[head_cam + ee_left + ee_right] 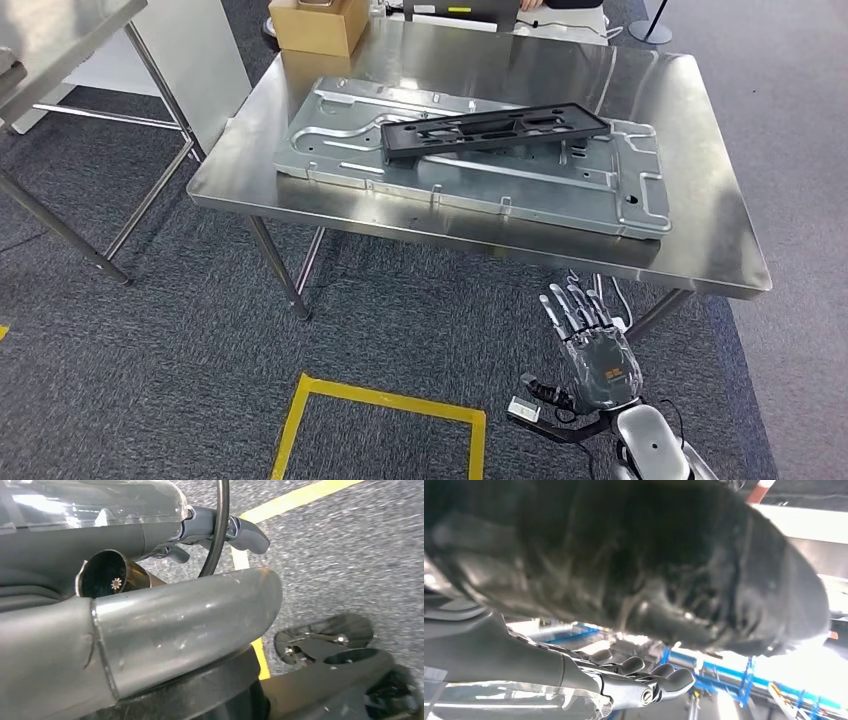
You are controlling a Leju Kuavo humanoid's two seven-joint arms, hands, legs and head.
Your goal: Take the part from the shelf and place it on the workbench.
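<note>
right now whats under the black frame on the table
The black frame lies on a large metal panel, which rests on the steel table. The part of the panel beneath the frame is covered, though some shows through its slots.

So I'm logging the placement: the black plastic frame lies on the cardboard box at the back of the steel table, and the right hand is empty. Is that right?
Not quite. In the head view the black plastic frame lies on the stamped metal panel in the middle of the steel table, not on the cardboard box. The rest holds: the right hand is empty, below the table's front edge.
</note>
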